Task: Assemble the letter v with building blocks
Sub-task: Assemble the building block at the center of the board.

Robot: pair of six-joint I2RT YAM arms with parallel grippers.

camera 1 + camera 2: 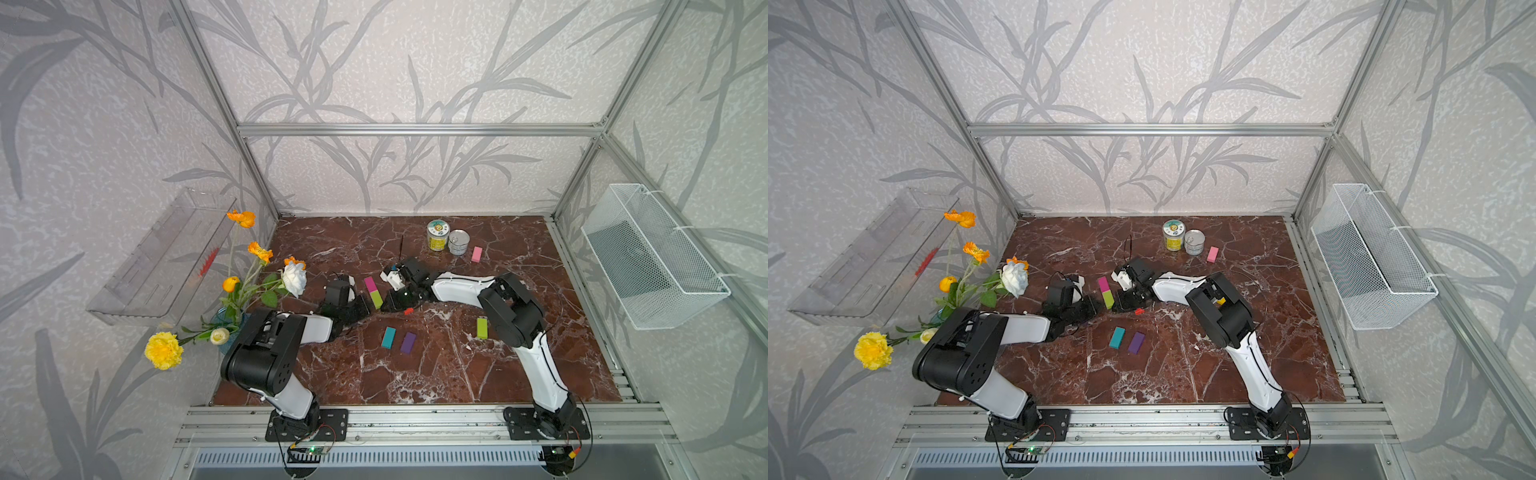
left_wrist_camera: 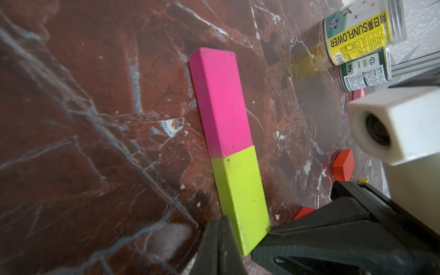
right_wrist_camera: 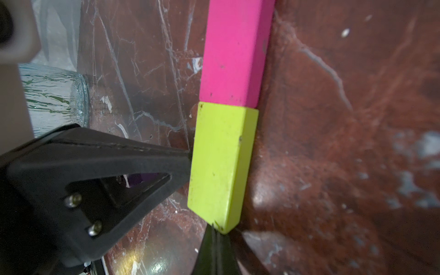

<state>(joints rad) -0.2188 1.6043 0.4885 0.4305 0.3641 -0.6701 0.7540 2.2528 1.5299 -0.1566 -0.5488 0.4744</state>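
Note:
A magenta block (image 1: pixel 370 284) and a lime green block (image 1: pixel 376 299) lie end to end in one straight row at mid table, also close up in the left wrist view as magenta block (image 2: pixel 220 100) and lime green block (image 2: pixel 240 192). My left gripper (image 2: pixel 217 229) is shut and empty, its tip against one long side of the lime block near its free end. My right gripper (image 3: pixel 215 238) is shut and empty too, touching that end's corner from the opposite side. Loose blocks lie around: red (image 1: pixel 408 310), teal (image 1: pixel 388 337), purple (image 1: pixel 408 343), a second lime (image 1: pixel 482 328), pink (image 1: pixel 477 254).
Two tin cans (image 1: pixel 438 235) (image 1: pixel 459 242) stand at the back of the marble table (image 1: pixel 415 382). A glass vase of flowers (image 1: pixel 232 320) is at the left edge by the left arm. A wire basket (image 1: pixel 656 257) and a clear tray (image 1: pixel 158 257) hang on the side walls.

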